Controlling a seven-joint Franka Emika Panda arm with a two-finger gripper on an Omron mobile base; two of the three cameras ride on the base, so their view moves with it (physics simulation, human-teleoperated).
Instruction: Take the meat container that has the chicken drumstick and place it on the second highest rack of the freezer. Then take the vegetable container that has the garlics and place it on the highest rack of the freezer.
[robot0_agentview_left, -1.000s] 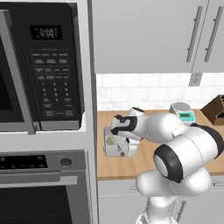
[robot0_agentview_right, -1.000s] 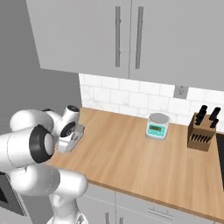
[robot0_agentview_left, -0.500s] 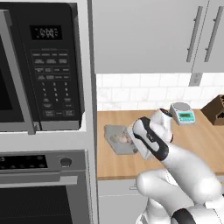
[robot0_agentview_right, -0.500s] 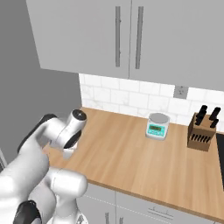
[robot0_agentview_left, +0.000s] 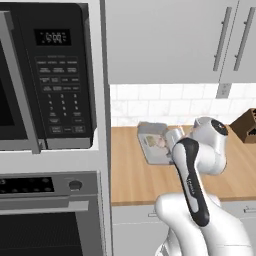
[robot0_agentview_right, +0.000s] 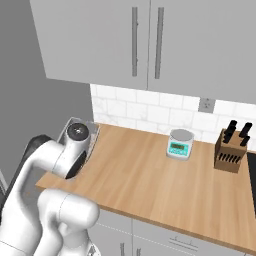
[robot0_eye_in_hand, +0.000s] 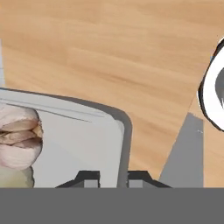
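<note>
Grey tray: the vegetable container (robot0_agentview_left: 154, 142) looks lifted off the wooden bench (robot0_agentview_right: 150, 175) and tipped in the left base view, close to the white arm's wrist; in the right base view its rim (robot0_agentview_right: 75, 121) pokes out behind the wrist, at the bench's left end.
Garlics: pale bulbs (robot0_eye_in_hand: 17, 138) lie inside the tray at the left of the hand view, well in from the rim; in the left base view they are a small pinkish cluster (robot0_agentview_left: 161, 143).
Jaws: the gripper (robot0_eye_in_hand: 113, 177) straddles the tray's rim, one finger tip (robot0_eye_in_hand: 89, 178) on the inside and one outside, clenched on that wall (the contact itself sits at the very bottom edge, so the bite looks shallow).
Change: a second ago the tray was flat on the bench under the hand; half a second ago it was already in the gripper, turning with the hand; now the tray has risen and tilted with the wrist, and the elbow has folded back toward the base.
Meaning: the pick-up seems done and the carry toward the freezer's highest rack comes next, I judge.
Risk: a rim-only hold with the tray tipped could let the bulbs roll or the tray twist.
Other things: a scale (robot0_agentview_right: 179, 144) and knife block (robot0_agentview_right: 233, 150) stand well apart to the right; microwave (robot0_agentview_left: 47, 75) at left.
</note>
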